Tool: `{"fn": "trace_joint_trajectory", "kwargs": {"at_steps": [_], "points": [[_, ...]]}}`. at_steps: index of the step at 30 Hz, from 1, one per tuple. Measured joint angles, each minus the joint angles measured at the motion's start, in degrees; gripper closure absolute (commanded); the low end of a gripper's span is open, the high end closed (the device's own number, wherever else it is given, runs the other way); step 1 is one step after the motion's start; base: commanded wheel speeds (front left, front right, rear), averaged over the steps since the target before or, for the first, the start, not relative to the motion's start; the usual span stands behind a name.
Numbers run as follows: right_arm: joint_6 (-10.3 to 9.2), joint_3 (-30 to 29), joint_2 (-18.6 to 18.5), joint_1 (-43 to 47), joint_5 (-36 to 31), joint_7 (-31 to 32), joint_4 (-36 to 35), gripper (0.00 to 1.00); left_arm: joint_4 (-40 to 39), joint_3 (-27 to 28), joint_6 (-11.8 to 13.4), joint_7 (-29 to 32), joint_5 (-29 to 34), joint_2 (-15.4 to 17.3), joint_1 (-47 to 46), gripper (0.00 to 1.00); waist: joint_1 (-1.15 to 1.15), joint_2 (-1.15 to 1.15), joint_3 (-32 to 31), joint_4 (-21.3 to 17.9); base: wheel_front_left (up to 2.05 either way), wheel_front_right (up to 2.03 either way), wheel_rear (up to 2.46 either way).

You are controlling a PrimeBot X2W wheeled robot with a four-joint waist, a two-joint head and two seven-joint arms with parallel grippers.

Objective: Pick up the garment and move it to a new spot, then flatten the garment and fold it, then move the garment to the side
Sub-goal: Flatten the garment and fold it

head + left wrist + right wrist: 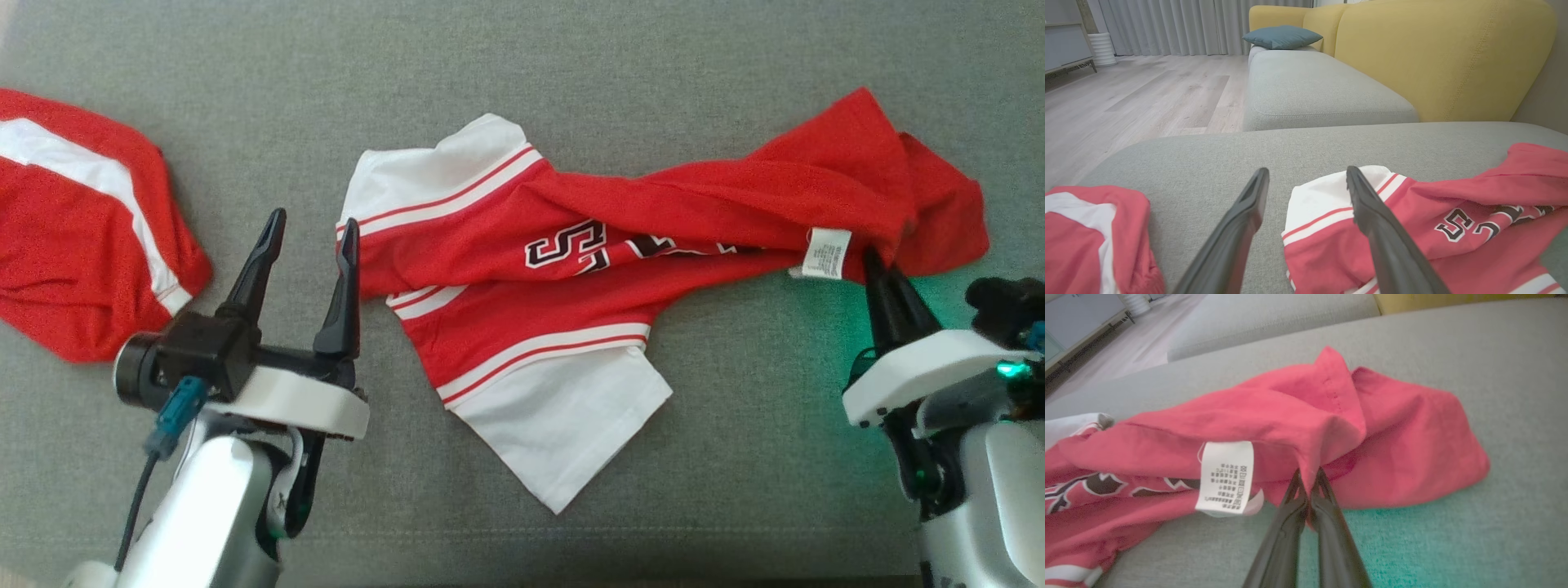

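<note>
Two garments were counted: a lettered jersey (506,224) and a red-and-white piece (73,245); one care label (826,253); one teal cushion (1282,36)

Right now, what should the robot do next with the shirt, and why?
Probably move the open left end effector to the white sleeve and shut it there: the right end effector pinches the shirt at its red edge, so both could lift.

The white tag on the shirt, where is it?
Head view, right side: the tag hangs at the near edge of the red shirt, beside the right gripper.
</note>
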Motion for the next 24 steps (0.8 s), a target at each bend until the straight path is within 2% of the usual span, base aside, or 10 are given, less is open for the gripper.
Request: {"fn": "trace_joint_trajectory", "kwargs": {"at_steps": [6, 10, 17, 24], "points": [[0.0, -0.1, -0.2, 0.3, -2.2, -1.8, -8.2, 1.0, 0.1, 0.2, 0.0, 0.0, 0.0, -0.2, 0.1, 0.0, 0.0, 0.0, -1.7, 0.0, 0.0, 0.0, 0.0], [0.0, 0.3, -2.0, -1.6, -2.5, -0.2, -9.2, 1.0, -0.2, 0.5, 0.0, 0.0, 0.0, -0.3, 0.1, 0.0, 0.0, 0.0, -1.8, 0.1, 0.0, 0.0, 0.0], [0.0, 1.8, -5.8, -17.6, -0.4, 0.0, -0.7, 1.0, -0.6, 0.1, -0.7, 0.0, 0.5, -1.5, -1.2, 0.0, 0.0, 0.0, 0.2, 2.3, 0.0, 0.0, 0.0], [0.0, 5.1, -8.6, -30.1, 2.1, -3.4, 13.4, 1.0, -0.8, -0.3, -1.8, -0.2, 1.1, -3.4, -4.4, 0.0, 0.0, 0.0, 3.4, 5.6, 0.0, 0.0, 0.0]]}}
